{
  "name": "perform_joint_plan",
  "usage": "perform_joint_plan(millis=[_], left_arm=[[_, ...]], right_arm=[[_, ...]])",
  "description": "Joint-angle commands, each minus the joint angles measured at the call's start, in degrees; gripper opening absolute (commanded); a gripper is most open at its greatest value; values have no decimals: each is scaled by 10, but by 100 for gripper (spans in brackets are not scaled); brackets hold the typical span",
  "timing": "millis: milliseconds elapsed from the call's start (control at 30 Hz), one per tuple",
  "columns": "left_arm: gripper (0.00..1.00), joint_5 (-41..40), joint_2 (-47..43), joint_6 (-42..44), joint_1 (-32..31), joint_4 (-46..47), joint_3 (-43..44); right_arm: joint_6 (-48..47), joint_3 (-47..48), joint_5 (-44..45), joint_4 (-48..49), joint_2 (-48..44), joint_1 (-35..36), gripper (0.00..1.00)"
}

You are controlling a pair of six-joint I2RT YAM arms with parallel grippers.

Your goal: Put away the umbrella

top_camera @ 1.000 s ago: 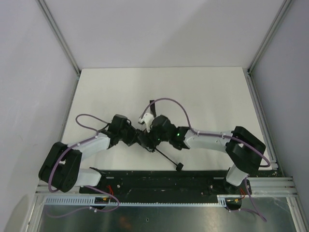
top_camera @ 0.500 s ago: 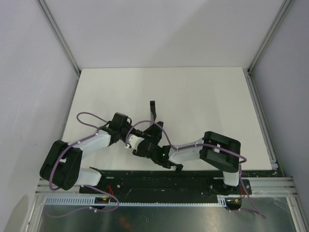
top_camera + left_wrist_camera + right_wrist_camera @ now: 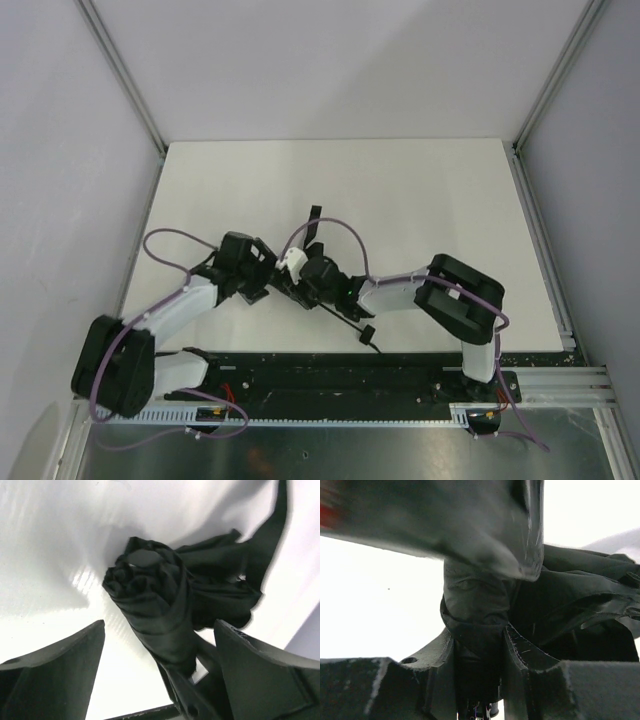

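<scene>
Two arms are seen from above, bent inward from the near edge so that their wrists meet over the white surface (image 3: 420, 200). The left arm (image 3: 175, 310) is stretched low and diagonally toward the middle; the right arm (image 3: 400, 292) is folded back at a raised elbow, its forearm pointed left. The left pincer (image 3: 270, 284) and the right pincer (image 3: 306, 282) are crowded just beside each other, and their fingers cannot be told apart from here. One umbrella (image 3: 316, 226) is counted, lying on the surface under both wrists. Most of it is hidden by the arms. Only a strap sticking out toward the far side and a slim shaft ending in the small handle (image 3: 368, 339) near the front edge are left in view.

On to the left wrist: the rolled canopy (image 3: 150, 605) is seen end-on, with loose folds spilled to the right. The two fingers (image 3: 55, 670) are held wide apart on either side of it, and a gap is left on both sides.

Over to the right wrist: the two fingers (image 3: 437, 680) are clamped on a bunched fold of black fabric (image 3: 475, 610), which is squeezed between them. A blurred dark shape (image 3: 445, 520) is spread across the top and cannot be made out.
</scene>
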Motion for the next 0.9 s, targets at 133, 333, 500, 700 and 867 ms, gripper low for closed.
perform_joint_plan(millis=[133,333,500,700,867], left_arm=[[99,35,-148,80,62,44,-38],[100,94,-139,-2,71,54,-81],[99,118,-140,-86,68,53,-117],[99,122,-184,-135,60,51,-141],[100,101,-147,-123,57,47,-125]], right_arm=[[166,-42,-364,-20,107,-78,0],[264,-42,-470,47,162,-121,0],[309,-41,-485,74,185,-140,0],[305,-41,-474,65,179,-142,0],[299,-41,-476,62,172,-145,0]])
